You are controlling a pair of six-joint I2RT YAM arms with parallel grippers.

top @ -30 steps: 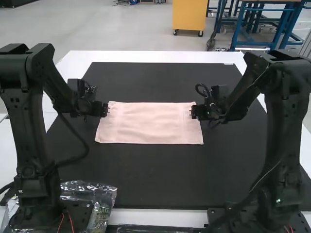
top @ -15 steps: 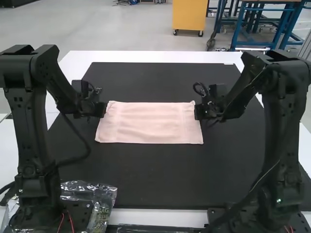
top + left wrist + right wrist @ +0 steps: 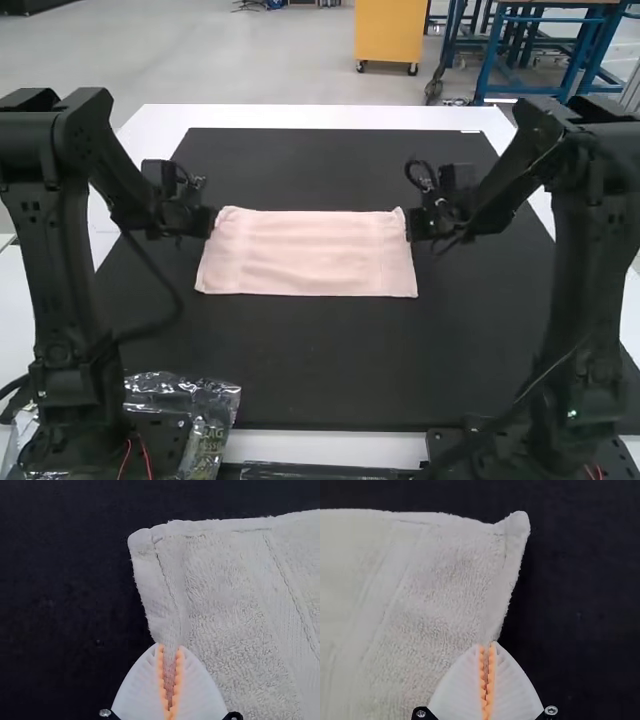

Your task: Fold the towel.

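Pink towel (image 3: 308, 253) stays put; both jaws closed on its side edges.

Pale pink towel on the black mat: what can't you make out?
Pale pink towel: underside and layer count, high view, hidden by its top layer.
Its rest, left wrist view: cut off by the edge.
Cloth depth in left gripper, left wrist view: its white fingers hide it.
Cloth depth in right gripper, right wrist view: its fingers hide it.

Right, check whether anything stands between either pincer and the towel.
Nothing visible does: the left pincer and the right pincer each grip a side edge of the towel, which lies on the black mat.
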